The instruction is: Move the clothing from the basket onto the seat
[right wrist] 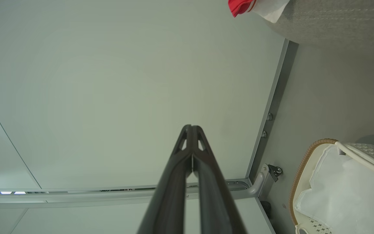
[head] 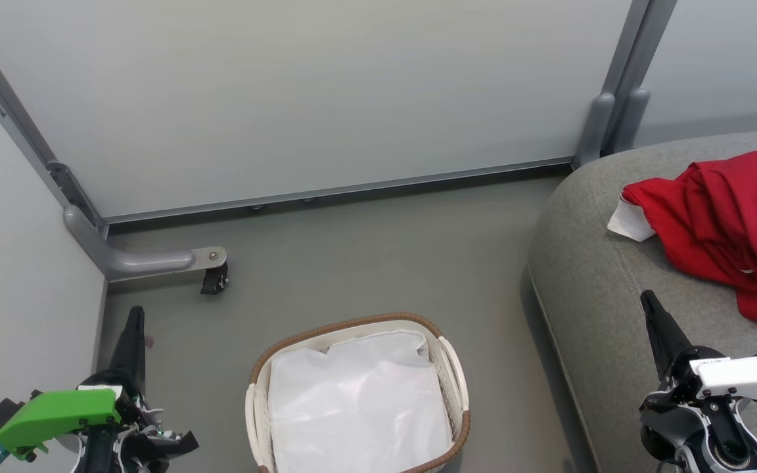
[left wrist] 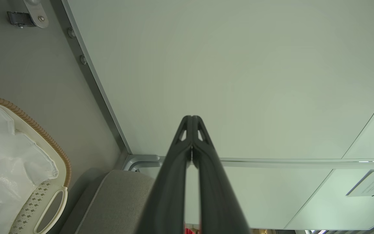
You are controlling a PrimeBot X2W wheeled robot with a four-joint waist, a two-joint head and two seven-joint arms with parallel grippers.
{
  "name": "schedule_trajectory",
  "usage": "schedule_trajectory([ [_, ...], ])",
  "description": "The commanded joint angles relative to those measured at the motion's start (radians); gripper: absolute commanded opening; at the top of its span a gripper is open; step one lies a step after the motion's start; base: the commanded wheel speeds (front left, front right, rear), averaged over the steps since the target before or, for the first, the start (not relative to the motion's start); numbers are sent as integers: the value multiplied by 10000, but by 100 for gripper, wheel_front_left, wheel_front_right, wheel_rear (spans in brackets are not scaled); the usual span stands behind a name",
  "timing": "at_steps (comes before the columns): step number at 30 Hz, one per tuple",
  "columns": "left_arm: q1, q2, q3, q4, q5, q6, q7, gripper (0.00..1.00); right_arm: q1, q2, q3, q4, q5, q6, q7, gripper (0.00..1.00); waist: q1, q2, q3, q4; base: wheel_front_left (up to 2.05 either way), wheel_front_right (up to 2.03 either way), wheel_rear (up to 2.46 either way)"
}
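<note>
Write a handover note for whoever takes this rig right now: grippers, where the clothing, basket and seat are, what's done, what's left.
Left gripper: shut, holding nothing, raised beside the basket.
Right gripper: shut, holding nothing, over the seat edge.
Clothing: red heap lying on the seat.
Basket: on the floor, white lining inside, no red visible.
Done: the transfer, by the look of it.
Left: probably nothing; check the basket's near end, cut off in the head view.
</note>
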Motion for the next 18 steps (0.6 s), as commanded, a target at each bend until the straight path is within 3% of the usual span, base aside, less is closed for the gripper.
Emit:
schedule_trajectory([
  [1, -109, 66, 23, -17, -31, -38, 33, 0, 110, -60, -19, -28, 32, 0, 12, 0, 0, 0, 0, 0, 0, 0, 0],
  [18, -109, 67, 22, -16, -31, -36, 32, 0, 110, -60, -19, -28, 32, -1, 11, 0, 0, 0, 0, 0, 0, 0, 0],
])
